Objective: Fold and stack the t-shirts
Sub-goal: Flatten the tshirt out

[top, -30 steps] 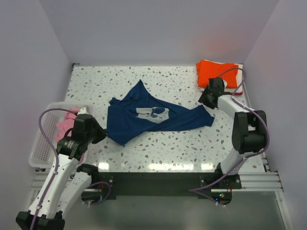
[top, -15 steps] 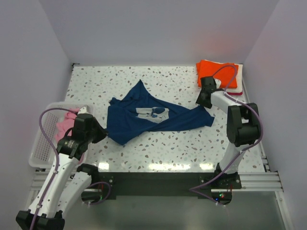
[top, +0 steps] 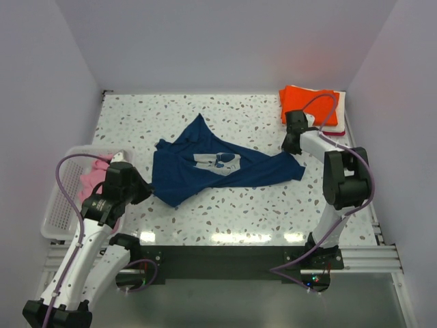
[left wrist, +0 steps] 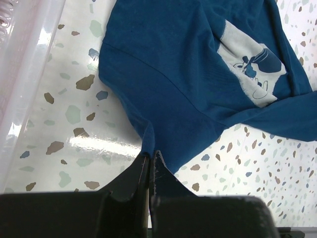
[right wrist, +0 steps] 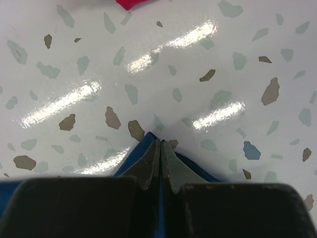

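A navy blue t-shirt [top: 205,171] with a pale chest print lies crumpled and spread across the middle of the table. My left gripper [top: 145,191] is shut on the shirt's near-left edge; the left wrist view has the cloth [left wrist: 173,74] pinched between the closed fingertips [left wrist: 150,154]. My right gripper [top: 291,147] is shut on the shirt's right corner, and blue cloth [right wrist: 134,156] shows around its tips [right wrist: 161,144]. A folded orange t-shirt [top: 311,102] tops a stack at the back right, with a red one [right wrist: 131,2] under it. A pink t-shirt [top: 92,181] lies in the basket.
The white slatted basket [top: 58,212] stands on the table's left edge, beside my left arm; its wall [left wrist: 25,59] shows in the left wrist view. Walls close in the table at the back and both sides.
My right gripper has shifted slightly over the shirt's right corner and shut on it. The left arm and the shirt have not moved.
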`<action>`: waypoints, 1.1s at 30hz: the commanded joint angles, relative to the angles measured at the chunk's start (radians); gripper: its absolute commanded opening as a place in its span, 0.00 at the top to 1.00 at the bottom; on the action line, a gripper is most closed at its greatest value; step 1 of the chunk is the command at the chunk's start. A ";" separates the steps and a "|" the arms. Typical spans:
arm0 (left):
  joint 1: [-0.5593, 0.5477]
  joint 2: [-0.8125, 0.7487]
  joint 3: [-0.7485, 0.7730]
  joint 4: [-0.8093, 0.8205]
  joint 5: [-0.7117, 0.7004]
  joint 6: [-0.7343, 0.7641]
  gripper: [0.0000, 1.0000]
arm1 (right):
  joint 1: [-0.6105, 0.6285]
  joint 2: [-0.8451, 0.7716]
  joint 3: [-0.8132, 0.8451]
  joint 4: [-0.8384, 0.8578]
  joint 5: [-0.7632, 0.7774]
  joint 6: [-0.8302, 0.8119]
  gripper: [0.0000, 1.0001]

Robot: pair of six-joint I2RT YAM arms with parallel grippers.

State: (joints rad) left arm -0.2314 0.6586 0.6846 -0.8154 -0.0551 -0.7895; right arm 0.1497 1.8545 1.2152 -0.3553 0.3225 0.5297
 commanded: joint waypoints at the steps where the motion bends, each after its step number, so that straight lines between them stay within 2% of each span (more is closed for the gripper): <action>1: 0.001 -0.008 0.036 0.039 -0.002 0.022 1.00 | 0.001 -0.099 -0.028 -0.030 0.003 -0.002 1.00; 11: 0.001 -0.024 0.082 0.018 -0.008 0.030 1.00 | -0.002 -0.461 -0.262 -0.079 -0.040 0.015 1.00; 20: 0.001 -0.048 0.110 -0.018 -0.012 0.041 1.00 | -0.009 -0.928 -0.562 -0.235 -0.123 0.095 1.00; 25: 0.001 -0.048 0.141 -0.022 -0.038 0.052 1.00 | -0.010 -1.124 -0.606 -0.361 -0.170 0.165 0.89; 26: 0.001 -0.045 0.145 -0.018 -0.038 0.055 1.00 | -0.010 -1.133 -0.606 -0.378 -0.177 0.180 0.85; 27: 0.001 -0.037 0.151 -0.016 -0.038 0.058 1.00 | -0.010 -1.140 -0.596 -0.390 -0.184 0.206 0.76; 30: 0.001 -0.022 0.162 0.007 -0.038 0.065 1.00 | -0.010 -1.118 -0.579 -0.425 -0.172 0.207 0.68; 31: 0.001 -0.019 0.164 0.016 -0.038 0.068 1.00 | -0.010 -1.109 -0.571 -0.445 -0.165 0.207 0.62; 33: 0.001 -0.007 0.168 0.042 -0.031 0.070 1.00 | -0.010 -1.082 -0.565 -0.444 -0.165 0.210 0.59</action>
State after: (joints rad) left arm -0.2314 0.6388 0.8089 -0.8288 -0.0788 -0.7483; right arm 0.1429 0.7391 0.6151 -0.7456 0.1646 0.7078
